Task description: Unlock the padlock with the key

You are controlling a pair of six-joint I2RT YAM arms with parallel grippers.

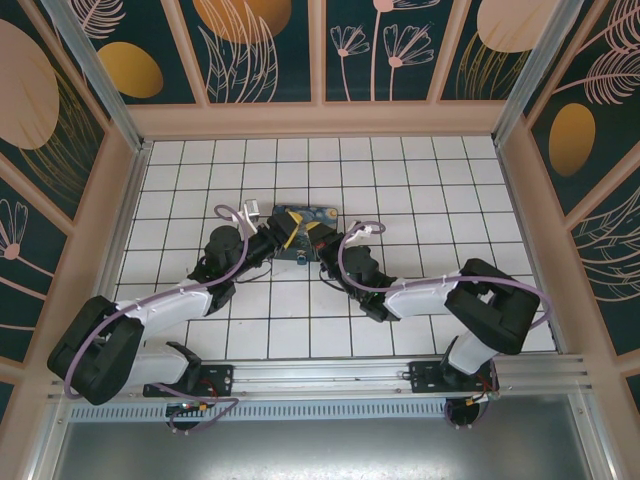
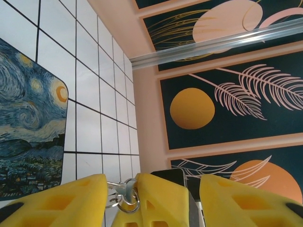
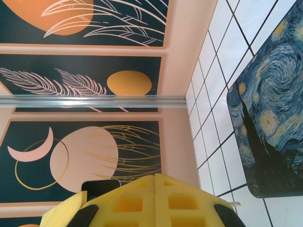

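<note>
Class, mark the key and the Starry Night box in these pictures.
key (image 2: 124, 188), left wrist view, its grey head above the ring.
Starry Night box (image 2: 28, 118), left wrist view, its printed top.

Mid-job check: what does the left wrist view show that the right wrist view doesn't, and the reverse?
Left wrist: the key on its ring, sitting between yellow fingers. Right wrist: the right end effector shut, pads pressed together. Both: the Starry Night box, the white tiled floor and the patterned walls.
</note>
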